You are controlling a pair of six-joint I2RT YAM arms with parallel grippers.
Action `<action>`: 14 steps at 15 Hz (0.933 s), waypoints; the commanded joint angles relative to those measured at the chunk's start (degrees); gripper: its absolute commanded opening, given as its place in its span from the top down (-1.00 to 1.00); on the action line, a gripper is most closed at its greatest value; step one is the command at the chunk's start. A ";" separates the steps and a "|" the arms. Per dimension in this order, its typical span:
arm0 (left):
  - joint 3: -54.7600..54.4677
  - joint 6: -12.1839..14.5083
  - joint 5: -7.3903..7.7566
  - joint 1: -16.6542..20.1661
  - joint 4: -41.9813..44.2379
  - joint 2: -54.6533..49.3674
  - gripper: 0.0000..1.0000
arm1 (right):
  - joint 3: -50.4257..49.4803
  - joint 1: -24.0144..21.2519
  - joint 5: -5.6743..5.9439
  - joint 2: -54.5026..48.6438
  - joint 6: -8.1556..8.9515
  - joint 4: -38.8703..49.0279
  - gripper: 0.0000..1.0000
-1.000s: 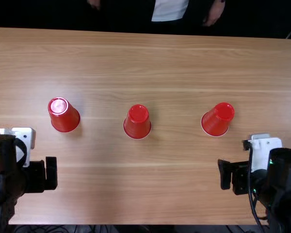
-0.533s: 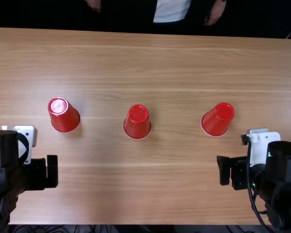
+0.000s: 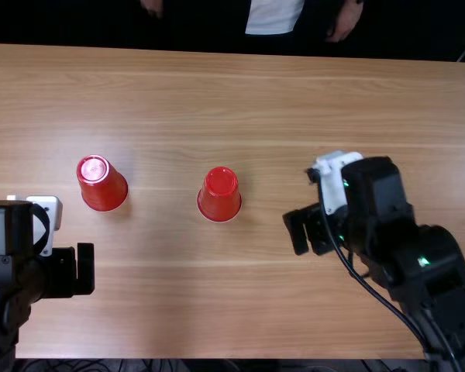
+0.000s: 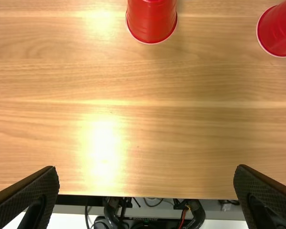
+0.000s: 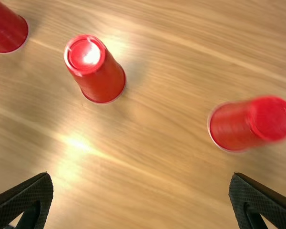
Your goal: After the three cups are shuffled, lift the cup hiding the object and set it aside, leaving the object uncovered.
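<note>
Three red cups stand upside down in a row on the wooden table (image 3: 240,101). The left cup (image 3: 101,184) and the middle cup (image 3: 218,194) are in the top view; my right arm covers the spot of the right cup there. The right wrist view has the left cup (image 5: 5,29), the middle cup (image 5: 95,69) and the right cup (image 5: 250,124). My right gripper (image 3: 298,231) is open, just right of the middle cup and nearer the front edge, holding nothing. Near the front left edge my left gripper (image 3: 81,270) is open and empty, with two cups (image 4: 151,21) (image 4: 278,29) beyond it.
A person stands behind the table's far edge (image 3: 271,15), hands off the cups. Bare wood lies between the cups and the near edge (image 4: 143,143). Cables hang below the near edge (image 4: 148,210).
My right arm has swung forward and to the left from the near right corner, so it now covers the right cup in the top view. The left arm barely shifted. The cups stayed put.
</note>
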 commanded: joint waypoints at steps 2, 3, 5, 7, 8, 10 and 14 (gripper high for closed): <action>0.27 0.14 0.25 -0.04 0.05 0.04 -1.00 | 2.79 3.50 -0.08 4.97 0.42 4.08 -1.00; -0.26 0.14 0.46 -0.04 0.05 0.04 -1.00 | 2.88 4.99 -0.08 6.99 0.42 5.77 -1.00; -1.22 0.14 0.56 -0.12 0.05 0.04 -1.00 | 4.99 7.10 -0.08 11.21 0.42 7.14 -1.00; -1.49 0.14 0.67 -0.12 0.37 0.04 -1.00 | 7.10 7.89 -0.08 15.08 0.53 7.35 -1.00; -1.49 0.14 0.67 -0.12 0.58 0.12 -1.00 | 8.42 8.24 -0.08 17.01 0.53 7.35 -1.00; -1.49 0.14 0.67 -0.12 0.68 0.12 -1.00 | 10.70 9.47 -0.08 21.58 0.63 7.35 -1.00; -1.49 0.14 0.67 -0.21 0.90 0.30 -1.00 | 14.13 10.79 -0.08 28.52 0.63 7.35 -1.00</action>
